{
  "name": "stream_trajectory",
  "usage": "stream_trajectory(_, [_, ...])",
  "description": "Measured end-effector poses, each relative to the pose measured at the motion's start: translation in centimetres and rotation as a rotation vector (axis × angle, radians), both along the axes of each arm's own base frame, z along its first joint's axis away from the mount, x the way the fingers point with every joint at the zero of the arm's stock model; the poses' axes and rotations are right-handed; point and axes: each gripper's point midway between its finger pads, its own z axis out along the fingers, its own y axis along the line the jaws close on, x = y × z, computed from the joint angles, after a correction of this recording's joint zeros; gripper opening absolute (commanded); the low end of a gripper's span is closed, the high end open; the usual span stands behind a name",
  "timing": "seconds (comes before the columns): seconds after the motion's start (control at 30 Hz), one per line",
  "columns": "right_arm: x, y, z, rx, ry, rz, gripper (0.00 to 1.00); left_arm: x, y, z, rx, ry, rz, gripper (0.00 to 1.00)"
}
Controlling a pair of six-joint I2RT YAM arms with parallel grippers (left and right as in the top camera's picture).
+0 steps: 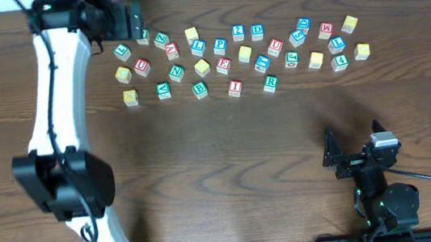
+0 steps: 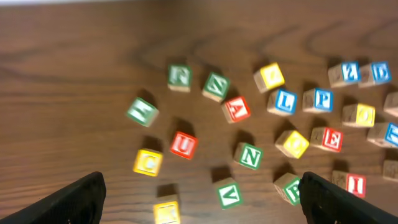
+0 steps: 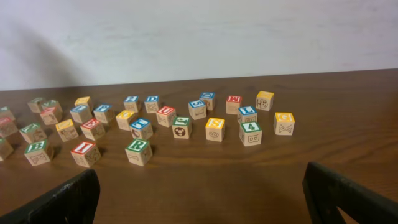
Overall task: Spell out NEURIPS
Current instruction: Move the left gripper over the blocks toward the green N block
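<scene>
The left hand (image 1: 139,22) hovers with its fingers spread wide and nothing between them, beyond the green N (image 2: 250,155) and to its left, over the far-left end of the scatter of cubes. All seven letters lie loose on the desk (image 1: 204,163), and no row has been started.

- The red U (image 2: 183,145) sits left of the N, near it but not touching.
- The N itself is turned a little askew, with a green V (image 2: 228,194) just beside it on the near-left.
- The blue P (image 2: 318,99) lies right of the N and farther back.
- The red E (image 2: 328,139) lies right of the N, about level with it.
- The red I (image 2: 354,183) lies right of the N and nearer the front.
- The green R (image 3: 138,151) is farther right of the N, on the front edge of the scatter.
- The yellow S (image 3: 215,129) is farther right again.

The right hand (image 1: 332,156), also spread wide and holding nothing, sits far right of the N and well forward of it, apart from every cube.

The N comes first in the word, and the left arm is clearly the nearer one. I judge it has to come back toward the front and a little rightward to get over the cube. A cube has no long axis, so what matters is squaring the fingers to its skewed faces and keeping clear of the V
</scene>
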Motion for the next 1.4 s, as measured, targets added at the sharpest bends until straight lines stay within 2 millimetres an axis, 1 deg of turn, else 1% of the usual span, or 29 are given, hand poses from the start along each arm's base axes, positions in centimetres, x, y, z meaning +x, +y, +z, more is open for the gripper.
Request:
stream_trajectory(0.1, [0.0,0.0,0.0,0.0,0.0,0.0,0.99,0.2,-0.8,-2.6,-0.038,0.062,-0.023,0.98])
stream_trajectory(0.17, [0.0,0.0,0.0,0.0,0.0,0.0,0.99,0.3,-1.2,-3.5,-0.05,0.082,-0.034,0.98])
stream_trajectory(0.27, [0.0,0.0,0.0,0.0,0.0,0.0,0.99,0.3,-1.9,-4.0,-0.046,0.092,-0.046,0.98])
stream_trajectory(0.33, [0.0,0.0,0.0,0.0,0.0,0.0,0.99,0.2,-2.7,-4.1,-0.026,0.091,-0.059,0.98])
stream_trajectory(0.47, [0.0,0.0,0.0,0.0,0.0,0.0,0.99,-0.3,-5.8,-4.2,0.02,0.086,-0.109,0.98])
stream_trajectory(0.57, [0.0,0.0,0.0,0.0,0.0,0.0,0.99,-0.3,-8.7,-3.9,0.029,0.06,-0.146,0.99])
stream_trajectory(0.63, [0.0,0.0,0.0,0.0,0.0,0.0,0.99,-0.2,-10.3,-3.9,0.035,0.045,-0.142,0.99])
stream_trajectory(0.7, [0.0,0.0,0.0,0.0,0.0,0.0,0.99,0.0,-11.3,-4.1,0.045,0.035,-0.112,0.99])
stream_trajectory(0.8, [0.0,0.0,0.0,0.0,0.0,0.0,0.99,0.3,-11.4,-5.2,0.065,0.048,-0.055,0.98])
stream_trajectory(0.83, [0.0,0.0,0.0,0.0,0.0,0.0,0.99,0.5,-11.0,-6.1,0.082,0.063,-0.015,0.99])
stream_trajectory(0.93, [0.0,0.0,0.0,0.0,0.0,0.0,0.99,0.8,-9.9,-8.0,0.115,0.093,0.043,0.98])
stream_trajectory(0.97, [0.0,0.0,0.0,0.0,0.0,0.0,0.99,0.7,-9.5,-8.4,0.123,0.107,0.058,1.0])
stream_trajectory(1.03, [0.0,0.0,0.0,0.0,0.0,0.0,0.99,0.4,-8.6,-9.4,0.138,0.142,0.087,0.95])
stream_trajectory(1.17, [0.0,0.0,0.0,0.0,0.0,0.0,0.99,0.1,-7.6,-9.9,0.151,0.167,0.118,0.8])
stream_trajectory(1.3, [0.0,0.0,0.0,0.0,0.0,0.0,0.99,-0.7,-7.5,-11.7,0.165,0.205,0.113,0.73])
stream_trajectory(1.4, [0.0,0.0,0.0,0.0,0.0,0.0,0.99,-1.4,-7.5,-13.3,0.175,0.229,0.105,0.72])
